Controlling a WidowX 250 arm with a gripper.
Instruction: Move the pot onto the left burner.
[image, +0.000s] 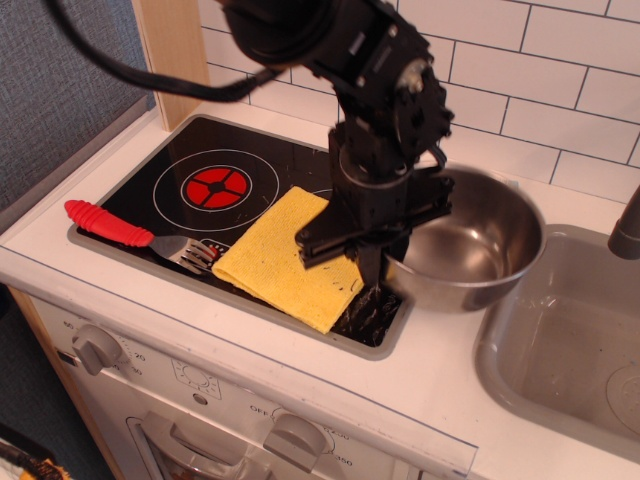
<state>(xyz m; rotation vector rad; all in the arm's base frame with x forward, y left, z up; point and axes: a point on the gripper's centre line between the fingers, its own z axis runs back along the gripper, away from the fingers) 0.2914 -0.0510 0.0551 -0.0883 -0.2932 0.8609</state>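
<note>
The gripper (378, 262) seems clamped on the near-left rim of the pot (470, 250), though its fingers are hard to make out. Left of the fingers lies a yellow cloth (285, 255); farther left, the left burner (215, 187).

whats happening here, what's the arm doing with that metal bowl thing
A black robot arm has its gripper down at the near left rim of the steel pot, apparently clamped on it. The pot sits at the right end of the cooktop beside the sink, its left side seemingly raised a little. The left burner with the red centre is bare. A yellow cloth lies between the pot and that burner, and a red-handled fork rests along the front edge.
</note>
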